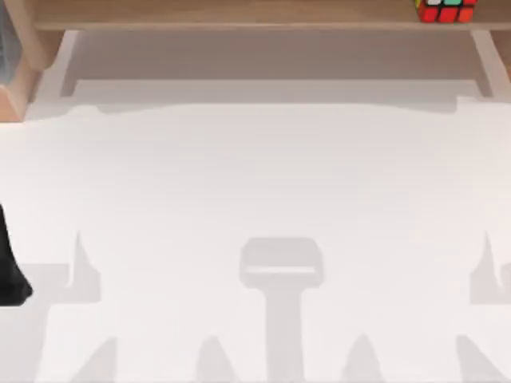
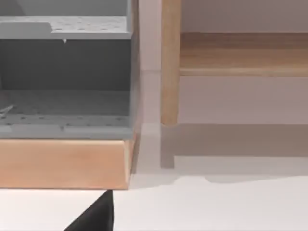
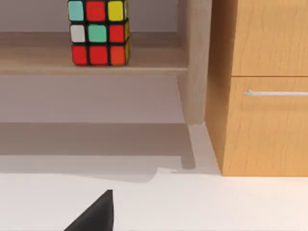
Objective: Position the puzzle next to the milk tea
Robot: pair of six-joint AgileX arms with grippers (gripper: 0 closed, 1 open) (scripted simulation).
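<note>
Tabletop (image 1: 255, 183): white and wide, running from the near edge to the foot of a wooden shelf along the far side.
Shelf (image 1: 239, 14): a raised light-wood board on legs, spanning the far edge; the top view catches just its front strip.
Cabinet (image 3: 262, 86): wood, with a drawer handle, standing just beside the shelf's right leg in the right wrist view.
Organiser (image 2: 65, 77): a grey two-tier unit on a wooden base, at the far left in the left wrist view.
Puzzle (image 1: 445, 9): on the shelf toward its right end, upright, near the right leg; the right wrist view shows its red, green, white and yellow stickers square on.
Milk tea: I cannot place it from these pictures.
Left arm (image 1: 12, 263): a dark part at the tabletop's left edge, parked by the look of it; a dark tip sits low in its wrist view, and whether the gripper is apart or together I cannot tell.
Right gripper: a dark tip low in its wrist view, facing the puzzle from well back; fingers apart or together, cannot tell.
Step in hand: reaching for the puzzle, probably with the right arm.
Doing it well: come in level above the shelf board, clear of the right leg and cabinet, square the fingers to two opposite faces, and close at mid-height so the cube does not twist.
</note>
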